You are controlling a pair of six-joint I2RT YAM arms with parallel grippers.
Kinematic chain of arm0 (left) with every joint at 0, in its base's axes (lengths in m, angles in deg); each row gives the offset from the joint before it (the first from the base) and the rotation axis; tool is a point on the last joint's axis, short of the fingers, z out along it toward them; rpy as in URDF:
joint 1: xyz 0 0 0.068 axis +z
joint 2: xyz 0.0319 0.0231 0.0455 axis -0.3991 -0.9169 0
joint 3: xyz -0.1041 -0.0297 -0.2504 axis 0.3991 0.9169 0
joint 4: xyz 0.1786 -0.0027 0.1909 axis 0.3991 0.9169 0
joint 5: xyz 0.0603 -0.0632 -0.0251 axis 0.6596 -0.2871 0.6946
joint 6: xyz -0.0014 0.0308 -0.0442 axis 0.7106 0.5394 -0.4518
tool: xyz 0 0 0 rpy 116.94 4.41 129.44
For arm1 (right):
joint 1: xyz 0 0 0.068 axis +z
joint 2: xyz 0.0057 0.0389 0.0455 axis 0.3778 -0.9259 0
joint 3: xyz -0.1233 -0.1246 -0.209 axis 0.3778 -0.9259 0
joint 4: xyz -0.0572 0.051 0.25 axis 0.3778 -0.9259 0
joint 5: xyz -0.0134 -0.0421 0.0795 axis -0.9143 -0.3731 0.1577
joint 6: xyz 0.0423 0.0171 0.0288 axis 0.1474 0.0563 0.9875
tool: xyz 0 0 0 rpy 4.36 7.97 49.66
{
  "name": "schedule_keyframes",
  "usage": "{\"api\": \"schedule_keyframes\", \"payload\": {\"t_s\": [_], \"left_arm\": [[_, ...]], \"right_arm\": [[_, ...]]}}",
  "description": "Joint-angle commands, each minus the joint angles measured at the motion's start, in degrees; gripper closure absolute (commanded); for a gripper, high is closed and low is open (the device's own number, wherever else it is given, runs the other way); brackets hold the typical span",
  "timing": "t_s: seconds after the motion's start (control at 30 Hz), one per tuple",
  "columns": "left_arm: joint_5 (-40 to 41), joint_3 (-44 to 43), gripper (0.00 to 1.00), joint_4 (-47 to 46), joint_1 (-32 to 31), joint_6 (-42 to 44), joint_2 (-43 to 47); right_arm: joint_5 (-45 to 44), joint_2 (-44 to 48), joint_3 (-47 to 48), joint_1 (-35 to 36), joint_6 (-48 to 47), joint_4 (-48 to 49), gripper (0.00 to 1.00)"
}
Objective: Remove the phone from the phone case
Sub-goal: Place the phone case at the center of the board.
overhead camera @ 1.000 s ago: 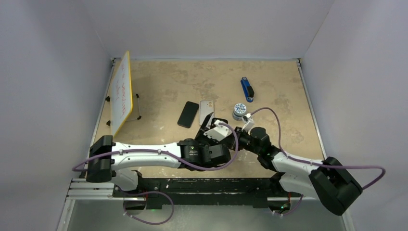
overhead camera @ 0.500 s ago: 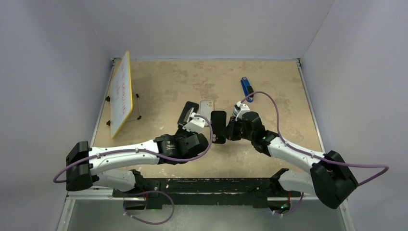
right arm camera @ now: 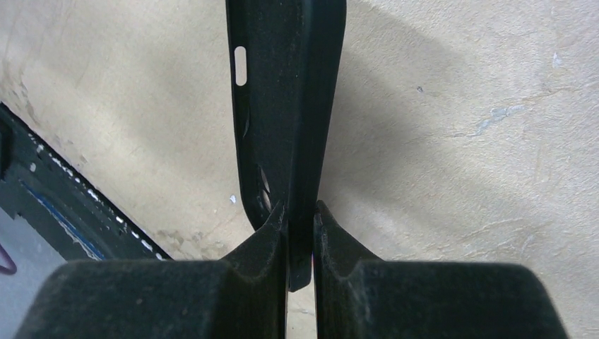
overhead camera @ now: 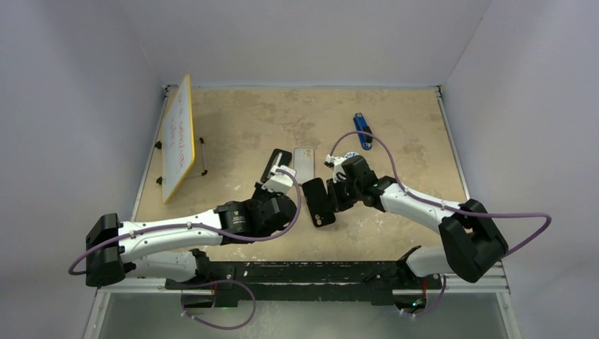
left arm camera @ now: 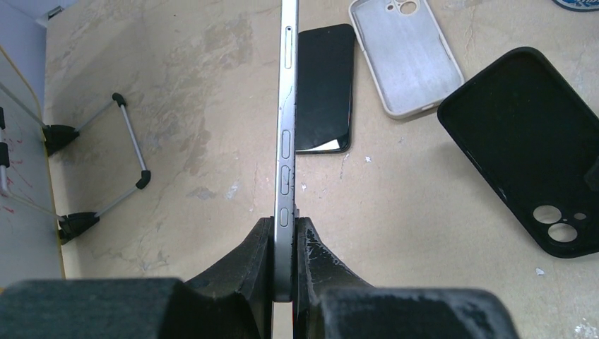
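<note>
My left gripper [left arm camera: 285,222] is shut on the phone [left arm camera: 286,134], which stands edge-on with its silver side and buttons toward the camera. It is held above the table, left of centre, bare of any case. My right gripper [right arm camera: 300,212] is shut on the rim of the empty black phone case [right arm camera: 282,92]. The left wrist view shows that case [left arm camera: 523,141] to the right of the phone, its hollow inside and camera holes showing. From above, the left gripper [overhead camera: 280,178] and the black case [overhead camera: 318,202] are apart, with the right gripper [overhead camera: 333,195] at the case's right edge.
A second black phone [left arm camera: 325,88] and an empty grey case [left arm camera: 406,56] lie flat just beyond the held phone. A blue stapler [overhead camera: 362,131] lies at the back right. A small whiteboard on a stand [overhead camera: 178,138] is at the left edge.
The two grippers, close together a second ago, have drawn apart. The left one moved left and away with the phone; the right one keeps the black case, now lower and nearer the front.
</note>
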Motion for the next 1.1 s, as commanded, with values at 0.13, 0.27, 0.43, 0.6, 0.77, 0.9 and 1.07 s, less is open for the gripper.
{"api": "schedule_keyframes", "payload": {"t_s": [0.13,0.27,0.43,0.6,0.77,0.9,1.07], "left_arm": [[3.55,3.64,1.00,-11.01,0.55,3.33,1.02],[3.37,5.60,1.00,-13.26,0.78,3.60,1.56],[3.66,7.60,1.00,-15.73,1.21,4.84,3.19],[4.79,9.51,1.00,-16.99,2.23,5.25,5.41],[6.50,10.28,1.00,-15.75,2.99,3.48,7.36],[7.81,10.45,1.00,-13.74,3.19,1.30,8.30],[8.22,11.00,1.00,-12.99,3.20,0.27,10.10]], "right_arm": [[-6.81,-4.07,6.16,0.55,-2.96,-12.25,0.64],[-9.88,-4.31,7.73,1.88,-1.51,-14.31,0.45],[-17.33,-3.54,9.36,6.73,4.49,-17.48,0.18],[-26.85,-3.81,10.91,15.63,12.53,-19.94,0.01],[-35.02,-7.97,15.07,22.52,17.53,-24.40,0.01],[-37.16,-13.14,19.03,25.78,18.89,-27.14,0.01],[-38.23,-17.42,20.91,26.79,21.09,-30.83,0.01]]}}
